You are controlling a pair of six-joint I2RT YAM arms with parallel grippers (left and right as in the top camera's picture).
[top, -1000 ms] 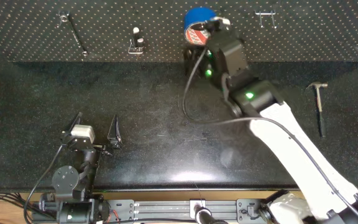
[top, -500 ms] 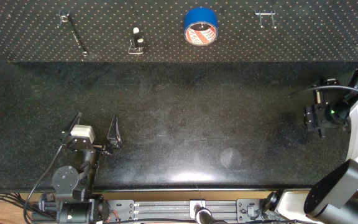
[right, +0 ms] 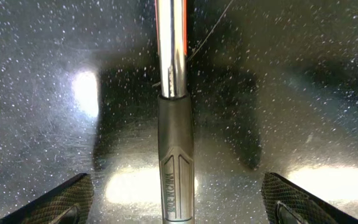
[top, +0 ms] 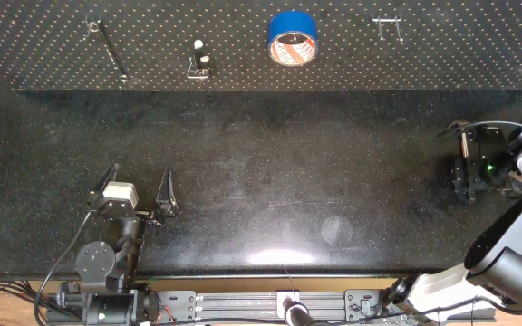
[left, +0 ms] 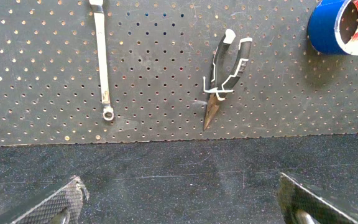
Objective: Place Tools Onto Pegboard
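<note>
We find the hammer lying flat on the black counter at the right edge of the top view, about halfway down the frame, well apart from the pegboard that runs across the top. The right claw hangs directly over its handle, released, with one finger to either side and neither touching it. Its wrist camera looks down on the spot where the bare steel shaft meets the grey moulded grip. The left claw is likewise released and holds nothing; it sits low at the left of the top view, facing the board.

On the board hang a wrench, pliers and a blue tape roll. A two-pronged hook in the upper right stands bare, and we take that as the hammer's place.

We judge the hammer to be rigid and head-heavy, so it will want to pivot and droop at the head once lifted. The polished shaft looks slick, while the ribbed grip should give the pads better purchase. We would close on the upper end of that grip, near the shaft. That keeps the head's leverage short and leaves the neck free to drop between the prongs. A firm squeeze is safe here, since nothing on the tool will crush.
</note>
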